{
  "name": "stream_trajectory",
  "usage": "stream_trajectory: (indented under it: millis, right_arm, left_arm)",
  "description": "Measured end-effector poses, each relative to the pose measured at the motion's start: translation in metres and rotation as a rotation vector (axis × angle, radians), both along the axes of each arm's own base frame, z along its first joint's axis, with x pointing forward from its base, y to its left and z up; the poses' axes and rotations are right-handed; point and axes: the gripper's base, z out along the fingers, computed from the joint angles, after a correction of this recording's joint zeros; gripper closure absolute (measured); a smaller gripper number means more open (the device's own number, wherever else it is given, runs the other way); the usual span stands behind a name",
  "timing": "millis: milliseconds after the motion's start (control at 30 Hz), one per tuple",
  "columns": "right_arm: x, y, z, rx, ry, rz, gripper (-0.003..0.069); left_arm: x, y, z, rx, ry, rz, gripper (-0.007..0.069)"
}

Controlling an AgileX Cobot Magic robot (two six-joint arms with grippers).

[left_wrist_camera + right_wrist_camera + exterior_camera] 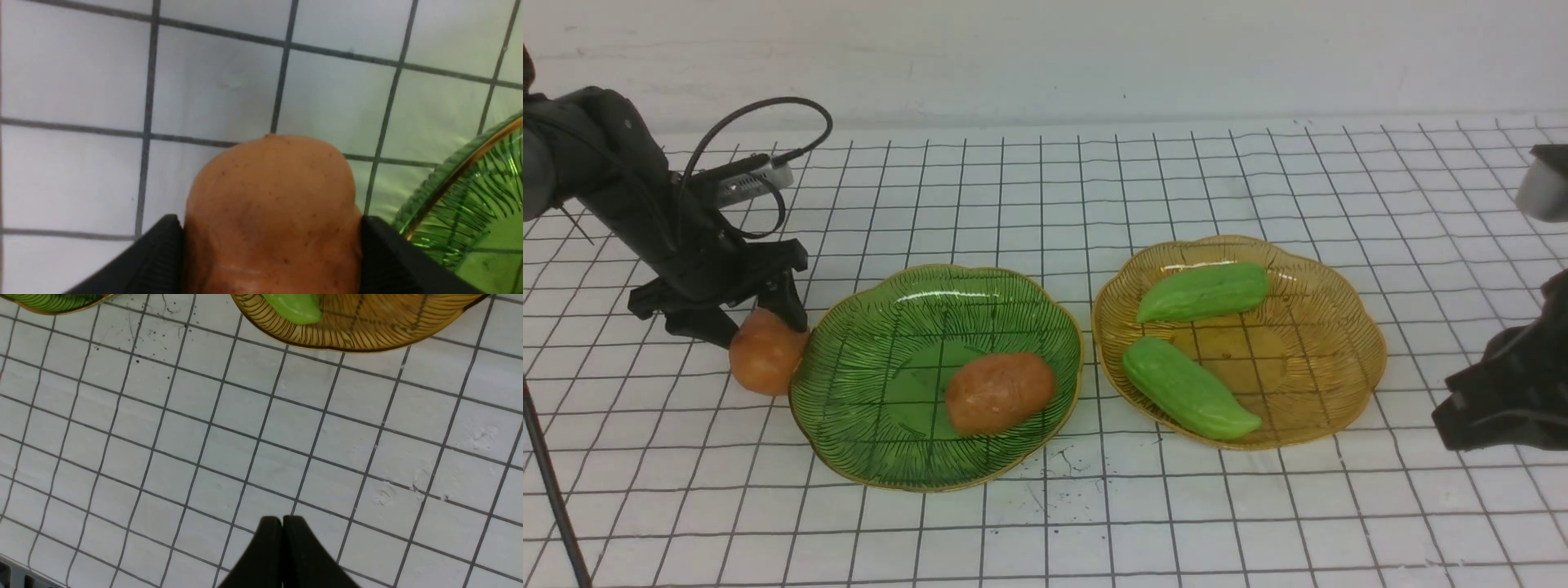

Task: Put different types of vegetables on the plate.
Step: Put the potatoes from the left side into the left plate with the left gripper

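An orange-brown potato (764, 353) rests on the gridded table just left of the green glass plate (907, 327). My left gripper (760, 327) comes down over it with a finger pressed on each side. The left wrist view shows this potato (271, 204) filling my left gripper (269, 222), black fingers (163, 253) against its flanks and the green plate's rim (457, 179) beside it. A second potato (999, 392) lies in the green plate. Two light green gourds (1203, 291) (1188, 388) lie in the amber plate (1331, 343). My right gripper (1445, 420) (282, 522) hovers shut and empty right of the amber plate.
The two plates sit side by side mid-table, nearly touching. In the right wrist view, the amber plate's edge (367, 335) with a gourd tip (294, 308) and a sliver of the green plate (49, 304) show beyond bare gridded cloth. A cable loops above the left arm (768, 122).
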Motion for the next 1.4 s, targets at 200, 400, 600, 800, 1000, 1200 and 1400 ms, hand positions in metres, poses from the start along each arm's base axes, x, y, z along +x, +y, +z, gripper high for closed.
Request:
stream_trajectory:
  millis: [200, 400, 600, 800, 1000, 1200, 1400]
  right_arm:
    - [0.0, 0.0, 0.0, 0.0, 0.0, 0.0, 0.0673]
    - [0.0, 0.0, 0.0, -0.001, 0.0, 0.0, 0.0673]
    - [0.0, 0.0, 0.0, 0.0, 0.0, 0.0, 0.0673]
    - [0.0, 0.001, 0.0, 0.009, 0.003, -0.004, 0.0673]
    - [-0.002, 0.002, 0.002, 0.03, 0.001, -0.006, 0.0673]
    - [-0.014, -0.001, 0.013, 0.055, -0.042, -0.026, 0.0673]
    - [-0.049, -0.01, 0.04, 0.094, -0.18, -0.044, 0.0673]
  left_arm:
    - [0.009, 0.008, 0.062, 0.059, -0.069, -0.06, 0.0147]
    - [-0.003, -0.018, 0.118, 0.019, -0.204, -0.175, 0.0147]
    - [-0.008, -0.093, 0.092, -0.095, -0.135, -0.378, 0.0147]
    - [-0.005, -0.139, 0.052, -0.068, -0.039, -0.492, 0.0147]
    - [-0.002, -0.143, 0.031, -0.031, 0.01, -0.507, 0.0129]
    - [-0.002, -0.143, 0.033, -0.031, 0.011, -0.489, -0.0016]
    - [-0.002, -0.143, 0.033, -0.032, 0.018, -0.457, -0.0057]
